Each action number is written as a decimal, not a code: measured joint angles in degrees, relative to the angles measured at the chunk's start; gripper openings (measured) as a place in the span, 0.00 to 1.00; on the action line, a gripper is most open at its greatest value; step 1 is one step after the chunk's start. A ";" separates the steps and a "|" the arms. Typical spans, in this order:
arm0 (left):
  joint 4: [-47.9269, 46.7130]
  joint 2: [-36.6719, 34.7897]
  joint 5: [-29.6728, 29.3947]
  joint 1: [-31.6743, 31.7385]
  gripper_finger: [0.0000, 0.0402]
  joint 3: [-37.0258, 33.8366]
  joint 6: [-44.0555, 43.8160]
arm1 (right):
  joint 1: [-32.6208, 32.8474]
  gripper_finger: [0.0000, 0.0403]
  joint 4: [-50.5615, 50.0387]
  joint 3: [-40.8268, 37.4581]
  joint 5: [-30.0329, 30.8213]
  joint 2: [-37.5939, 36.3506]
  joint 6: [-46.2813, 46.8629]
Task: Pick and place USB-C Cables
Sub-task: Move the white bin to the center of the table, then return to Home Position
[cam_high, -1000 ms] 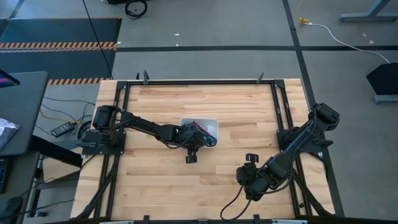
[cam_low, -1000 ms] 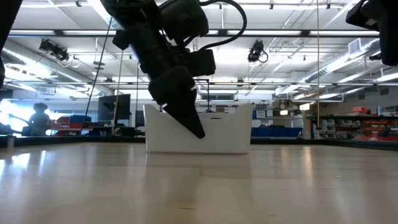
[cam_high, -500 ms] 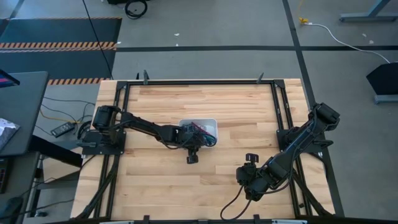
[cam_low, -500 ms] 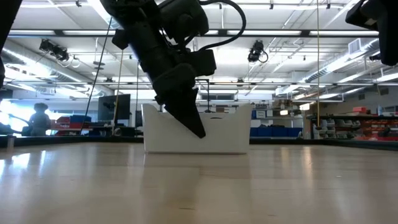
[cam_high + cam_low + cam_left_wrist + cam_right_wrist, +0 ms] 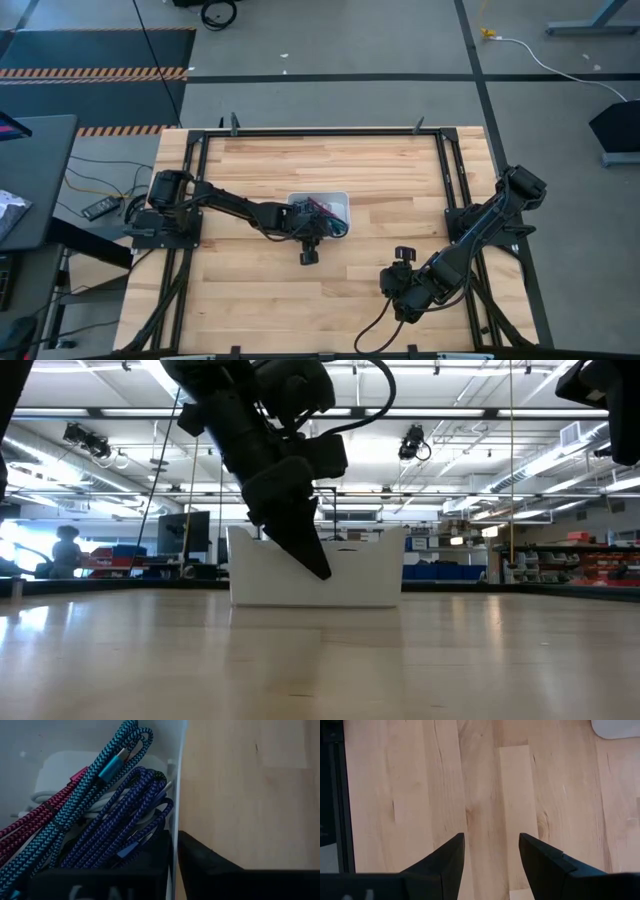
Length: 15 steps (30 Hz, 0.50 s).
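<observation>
A small white tray (image 5: 342,198) stands mid-table, holding the USB-C cables (image 5: 318,208). In the left wrist view these show as teal (image 5: 100,775), purple (image 5: 125,805), dark red (image 5: 30,820) and white (image 5: 55,770) bundles piled together inside it. My left gripper (image 5: 175,845) is at the tray's near wall (image 5: 360,575), astride it. My right gripper (image 5: 491,845) hangs open over bare wood near the table's near right corner (image 5: 398,280), with nothing between its fingers. My left gripper has the tray's near wall (image 5: 176,815) between its two fingers. One finger (image 5: 150,855) is inside among the purple cables and the other (image 5: 205,862) is outside over the table. The fingers slant down from above and from the table's left. The tray stands flat on the table.
A black metal frame (image 5: 440,135) runs round the tabletop edges. Bare wood lies near, far and to the right of the tray. Beyond the table the low view shows a workshop with shelves and a person (image 5: 65,550) far off.
The white tray has slid a little toward the table's left edge, staying flat on the wood, with my left gripper still astride its near wall.
</observation>
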 joint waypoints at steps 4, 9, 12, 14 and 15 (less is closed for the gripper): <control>0.18 -0.18 0.00 0.00 0.15 0.00 -0.56 | 0.00 0.48 0.00 0.00 0.00 0.00 0.00; 0.47 -0.20 0.00 0.00 0.19 0.00 -1.84 | 0.00 0.48 0.00 0.00 0.00 0.00 0.00; 0.22 -0.92 0.00 0.00 0.21 -0.02 -1.45 | 0.00 0.48 0.00 0.00 0.00 0.00 0.00; 0.30 -2.29 0.00 0.00 0.21 -0.02 -1.11 | 0.00 0.48 0.01 0.00 0.00 0.00 0.00; 0.25 -3.11 0.00 0.00 0.21 -0.01 -1.03 | 0.00 0.48 0.00 0.00 0.00 0.00 0.00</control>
